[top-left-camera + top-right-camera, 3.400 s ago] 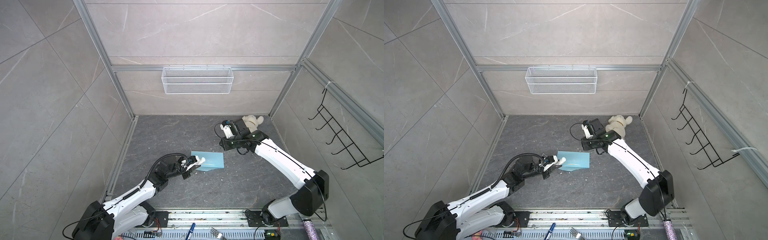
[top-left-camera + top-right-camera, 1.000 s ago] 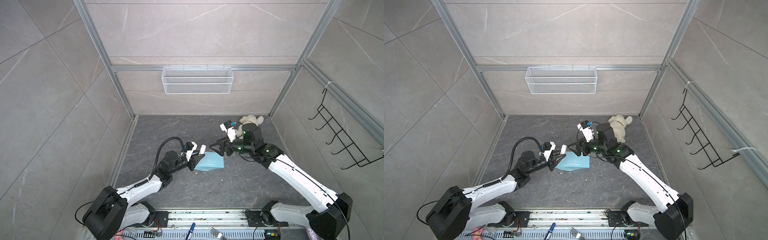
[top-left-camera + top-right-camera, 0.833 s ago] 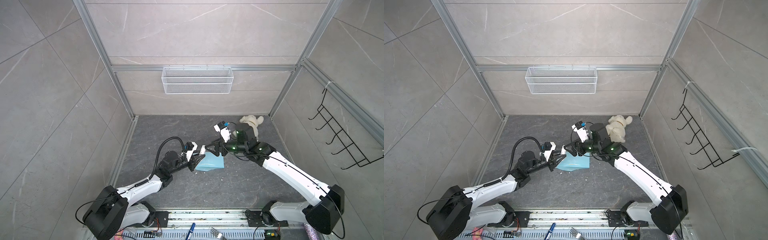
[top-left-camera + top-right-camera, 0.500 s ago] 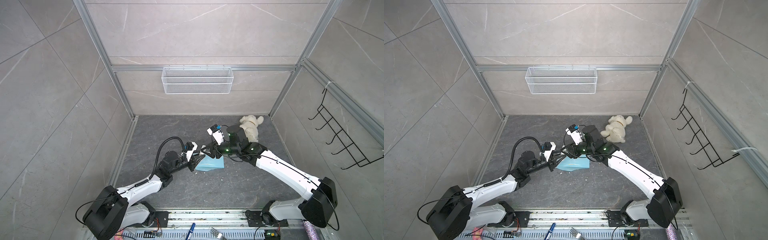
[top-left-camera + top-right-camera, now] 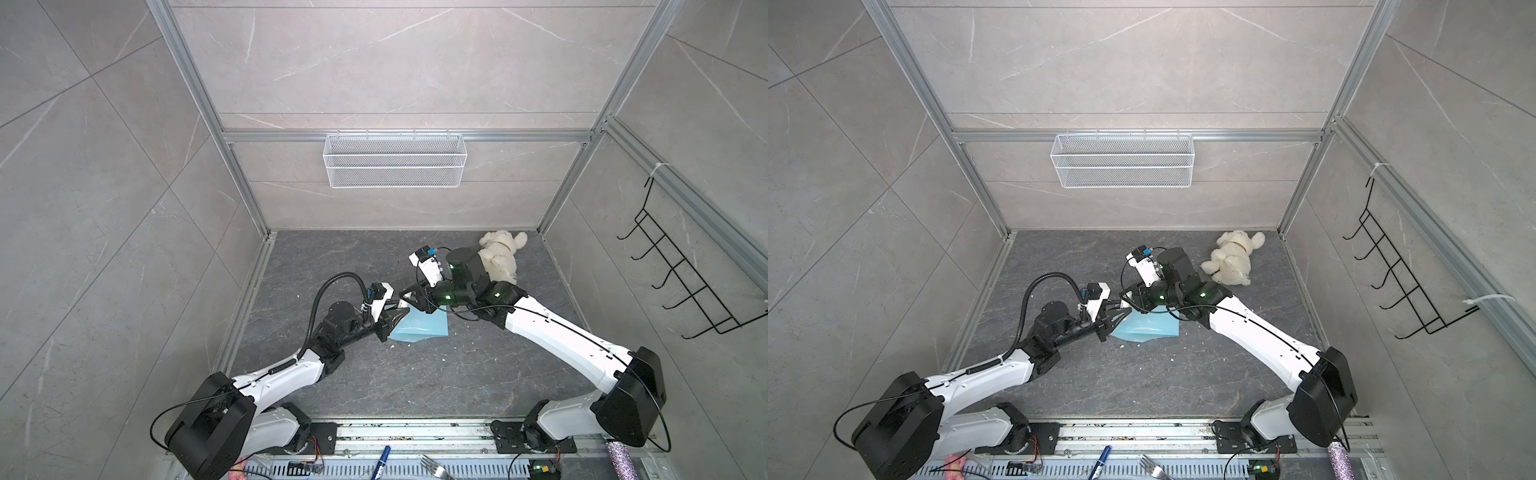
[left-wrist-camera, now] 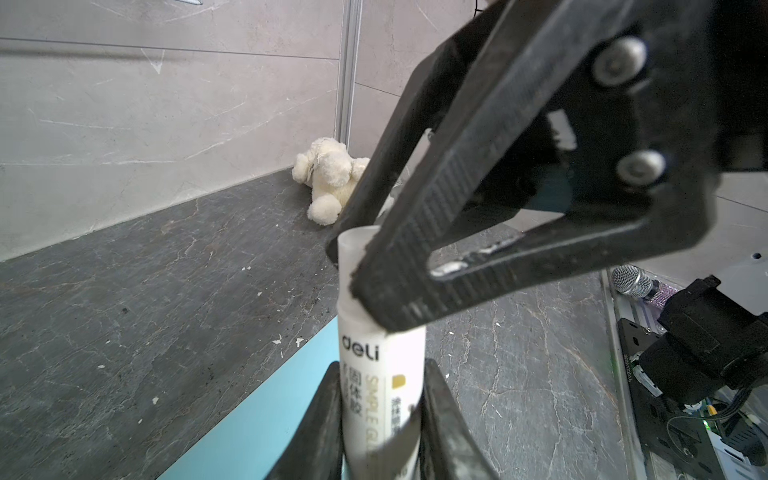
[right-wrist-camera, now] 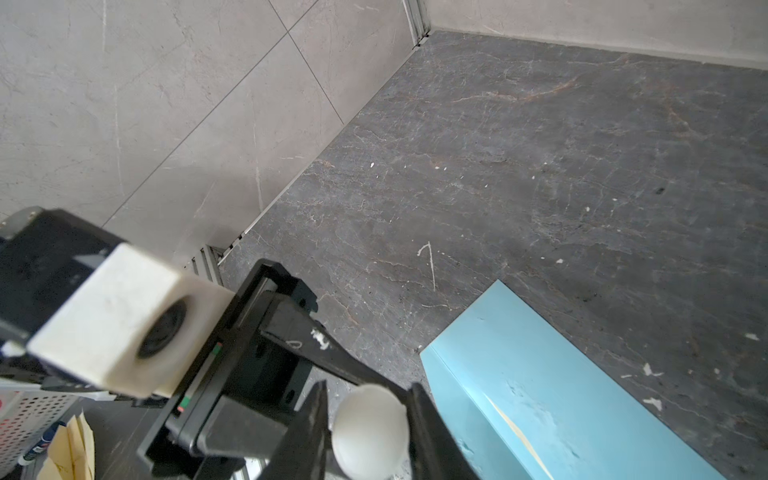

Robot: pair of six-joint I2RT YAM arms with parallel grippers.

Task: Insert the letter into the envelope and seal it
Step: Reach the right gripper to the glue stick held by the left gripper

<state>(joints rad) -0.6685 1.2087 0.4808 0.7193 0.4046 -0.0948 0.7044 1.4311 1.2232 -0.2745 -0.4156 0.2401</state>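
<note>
You see the glue stick (image 6: 380,365) over the left end of the envelope (image 5: 419,332), plush toy (image 5: 500,257) behind to the right

The envelope (image 7: 582,395) is light blue paper, smooth with a soft shine. The glue stick (image 6: 380,374) is white plastic, smooth and a bit shiny, with a cloudy cap. The fingers (image 6: 436,232) of the right end effector (image 6: 351,274) are black, dull and rough with tiny ridges. The counter (image 7: 540,145) looks like dark grey stone, matt, with pale cracks. The teddy (image 6: 328,174) is fluffy cream cloth. The walls (image 5: 395,62) are smooth pale tiles. The basket (image 5: 395,166) is white wire mesh. The rails (image 5: 407,136) are dull silver metal.
</note>
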